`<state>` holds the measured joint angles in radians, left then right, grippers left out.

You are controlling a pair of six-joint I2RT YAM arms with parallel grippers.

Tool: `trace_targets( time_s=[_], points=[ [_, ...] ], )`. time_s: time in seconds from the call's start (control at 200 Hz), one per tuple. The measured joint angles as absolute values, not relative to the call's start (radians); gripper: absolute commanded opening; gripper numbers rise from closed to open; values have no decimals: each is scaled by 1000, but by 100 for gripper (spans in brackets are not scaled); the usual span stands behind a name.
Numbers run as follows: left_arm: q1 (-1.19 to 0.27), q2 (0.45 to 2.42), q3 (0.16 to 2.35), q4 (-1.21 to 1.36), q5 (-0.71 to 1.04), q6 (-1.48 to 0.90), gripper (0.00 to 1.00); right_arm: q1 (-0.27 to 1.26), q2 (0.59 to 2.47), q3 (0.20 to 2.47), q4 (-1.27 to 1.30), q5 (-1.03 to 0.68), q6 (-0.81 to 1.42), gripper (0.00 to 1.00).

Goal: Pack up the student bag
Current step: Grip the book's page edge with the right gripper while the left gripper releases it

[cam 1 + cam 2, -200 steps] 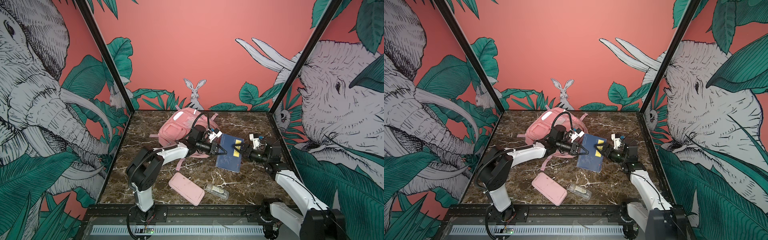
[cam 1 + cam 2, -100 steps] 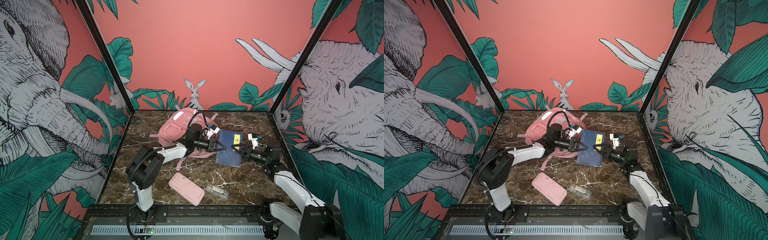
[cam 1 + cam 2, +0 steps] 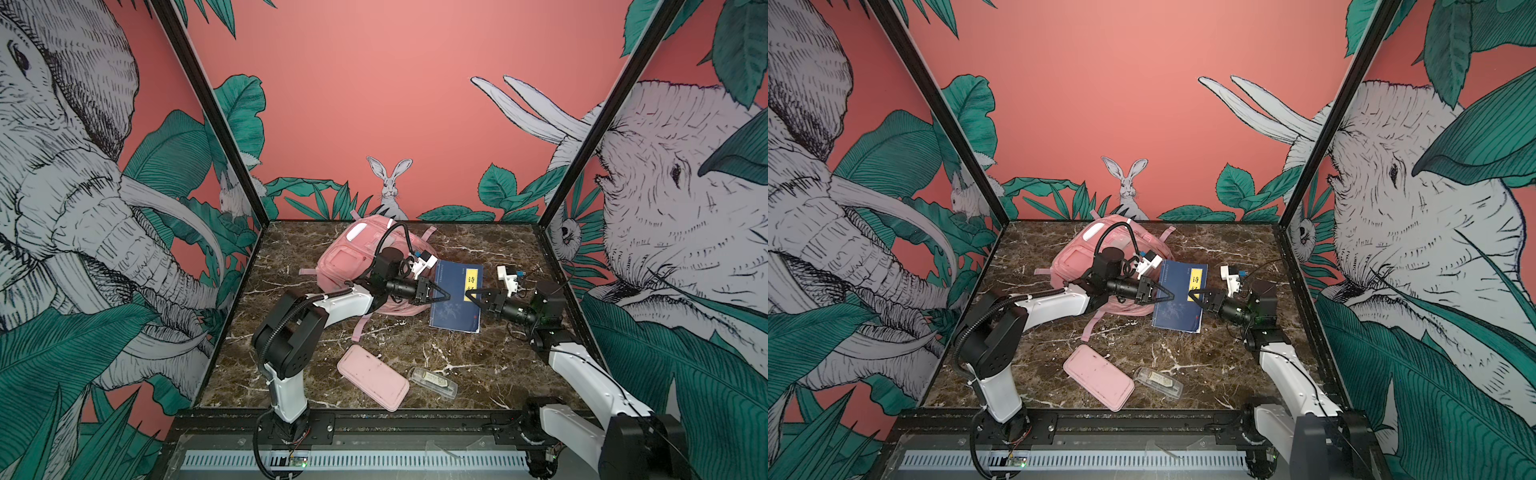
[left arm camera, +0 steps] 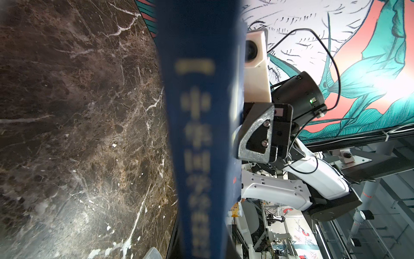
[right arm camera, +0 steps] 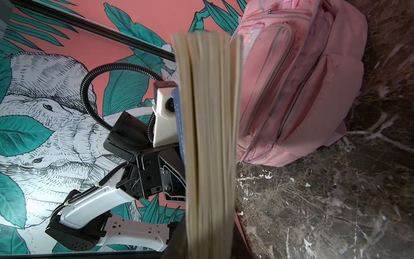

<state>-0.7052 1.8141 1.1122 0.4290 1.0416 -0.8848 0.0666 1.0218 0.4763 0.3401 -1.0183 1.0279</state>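
- The student bag (image 3: 345,257) is lying front-up on the marble table (image 3: 478,374), around 12 o'clock, close to the back wall.
- Its long axis is running roughly along the 7-to-1 line. Loose straps are trailing off the 7 o'clock end, but which end is the top isn't clear to me.
- No open mouth is showing on it in these views, and the zips in the right wrist view are looking done up.
- The blue book (image 3: 451,309) is sitting at the bag's 4 o'clock, cover up and touching the bag's edge.
- The left gripper (image 3: 444,297) is pinching the book at its spine side, jaws spread around it.
- The right gripper (image 3: 471,294) is straddling the page edge. Can't tell if it's actually biting down.
- So the robot is looking mid book-step. Next it's needing an opening in the bag, and with both grippers on the book, one is going to have to let go.
- The pink pouch (image 3: 372,376) and clear case (image 3: 434,380) are waiting at 6 o'clock.
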Motion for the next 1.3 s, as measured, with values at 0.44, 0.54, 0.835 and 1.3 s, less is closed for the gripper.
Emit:
trace_targets(
  time_s=[0.44, 0.54, 0.835, 1.3],
  points=[
    [-704, 1814, 1117, 320, 1026, -807, 46, 83, 1038, 488, 311, -1007, 1009, 0],
    [-692, 1813, 1132, 243, 1019, -754, 57, 84, 1036, 517, 274, -995, 984, 0],
    [-579, 1734, 1254, -173, 888, -482, 59, 85, 1011, 570, 132, -907, 905, 0],
    [-635, 1715, 1426, -629, 311, -176, 52, 85, 945, 705, -133, -630, 810, 0]
  ],
)
